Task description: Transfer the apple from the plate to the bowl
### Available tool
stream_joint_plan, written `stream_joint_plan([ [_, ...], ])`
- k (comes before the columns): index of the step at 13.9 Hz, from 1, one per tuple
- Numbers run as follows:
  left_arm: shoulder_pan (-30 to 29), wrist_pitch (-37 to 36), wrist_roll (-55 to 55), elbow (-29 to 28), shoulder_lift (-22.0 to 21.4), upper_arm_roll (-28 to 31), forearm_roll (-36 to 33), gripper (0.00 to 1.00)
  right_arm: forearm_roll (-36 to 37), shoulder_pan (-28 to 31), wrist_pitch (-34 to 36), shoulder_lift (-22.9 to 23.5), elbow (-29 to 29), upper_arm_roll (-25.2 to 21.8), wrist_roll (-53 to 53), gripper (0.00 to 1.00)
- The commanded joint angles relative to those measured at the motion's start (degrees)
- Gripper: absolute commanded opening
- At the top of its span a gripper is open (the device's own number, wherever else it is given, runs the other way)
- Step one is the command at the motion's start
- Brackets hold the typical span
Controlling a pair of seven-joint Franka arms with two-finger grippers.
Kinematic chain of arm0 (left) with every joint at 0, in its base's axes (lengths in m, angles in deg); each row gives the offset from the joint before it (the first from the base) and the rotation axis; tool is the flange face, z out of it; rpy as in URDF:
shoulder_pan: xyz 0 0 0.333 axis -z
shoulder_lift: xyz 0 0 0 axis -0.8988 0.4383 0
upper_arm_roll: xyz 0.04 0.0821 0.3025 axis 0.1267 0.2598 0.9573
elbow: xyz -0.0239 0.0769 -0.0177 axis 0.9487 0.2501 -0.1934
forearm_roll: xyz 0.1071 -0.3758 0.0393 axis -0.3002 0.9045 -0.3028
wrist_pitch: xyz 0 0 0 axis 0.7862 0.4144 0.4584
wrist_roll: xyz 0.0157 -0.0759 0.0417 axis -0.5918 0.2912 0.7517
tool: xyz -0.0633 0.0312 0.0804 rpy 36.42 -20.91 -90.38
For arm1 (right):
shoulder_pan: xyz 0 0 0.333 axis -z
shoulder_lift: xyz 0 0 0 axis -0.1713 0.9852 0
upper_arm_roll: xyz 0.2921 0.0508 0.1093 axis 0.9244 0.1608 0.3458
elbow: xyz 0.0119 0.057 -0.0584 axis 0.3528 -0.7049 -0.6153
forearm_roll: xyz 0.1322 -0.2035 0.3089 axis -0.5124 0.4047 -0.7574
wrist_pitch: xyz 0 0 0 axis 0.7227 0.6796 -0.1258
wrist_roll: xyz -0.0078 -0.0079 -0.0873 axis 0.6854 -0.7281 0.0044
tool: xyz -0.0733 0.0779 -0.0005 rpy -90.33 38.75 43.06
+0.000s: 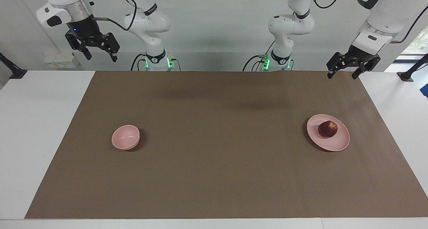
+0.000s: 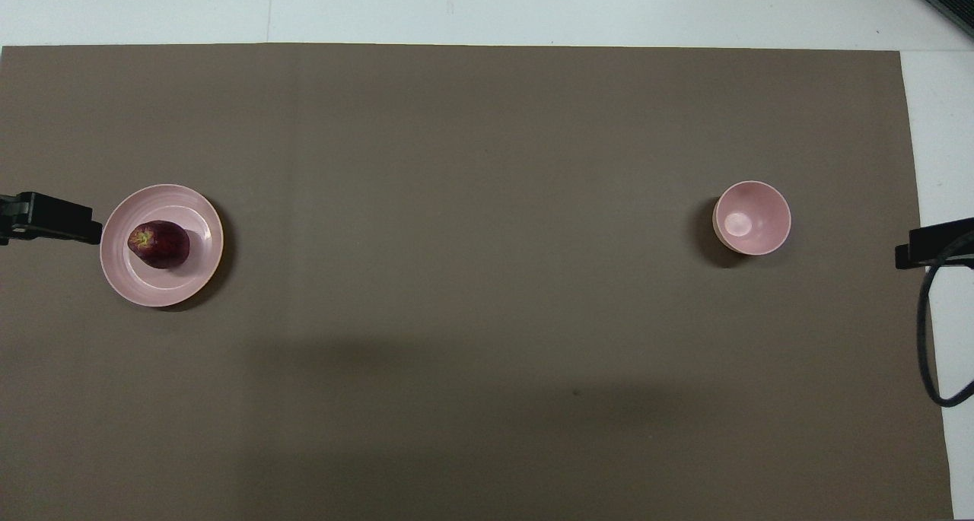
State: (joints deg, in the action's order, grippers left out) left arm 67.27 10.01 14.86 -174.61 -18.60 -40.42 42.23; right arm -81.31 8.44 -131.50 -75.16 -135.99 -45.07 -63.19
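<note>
We see the apple (image 1: 327,129) resting on the plate (image 1: 337,142), which sits on the brown mat (image 1: 214,175) toward the left arm's end of the table. The fruit lies on its side, at about the plate's centre, with its yellowish stem patch turned toward the near edge of the mat at that end. The bowl (image 1: 125,137) stands upright and empty on the same mat toward the right arm's end, well apart from the plate, at about the same distance from the robots.

The left gripper (image 1: 344,73) hangs in the air over the mat near the plate, at the left arm's end. Its wrist is bent so the hand tips downward and slightly outward, and we can see its two fingers (image 1: 331,73) spread wide apart with nothing between them. In the overhead view only a dark part of this hand shows at the frame's edge, just beside the plate.

The right gripper (image 1: 100,55) is held higher, up over the mat near the bowl, at the right arm's end. Its forearm comes down steeply and the hand points downward, fingers parted and holding nothing. Both arms are well clear of the plate, apple and bowl, touching none of them.
</note>
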Motion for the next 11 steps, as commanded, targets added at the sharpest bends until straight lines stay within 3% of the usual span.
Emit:
stream_joint_plan([
  [1, -0.19, -0.16, -0.26, -1.47, -1.63, 0.08, -0.19, 1.00, -0.87, 0.55, -0.63, -0.67, -0.85, 0.22, 1.73, 1.00],
  [11, -0.54, 2.38, 0.09, -4.53, -0.84, 0.17, -0.80, 1.00, -0.87, 0.55, -0.37, -0.85, -1.11, 0.22, 1.90, 1.00],
])
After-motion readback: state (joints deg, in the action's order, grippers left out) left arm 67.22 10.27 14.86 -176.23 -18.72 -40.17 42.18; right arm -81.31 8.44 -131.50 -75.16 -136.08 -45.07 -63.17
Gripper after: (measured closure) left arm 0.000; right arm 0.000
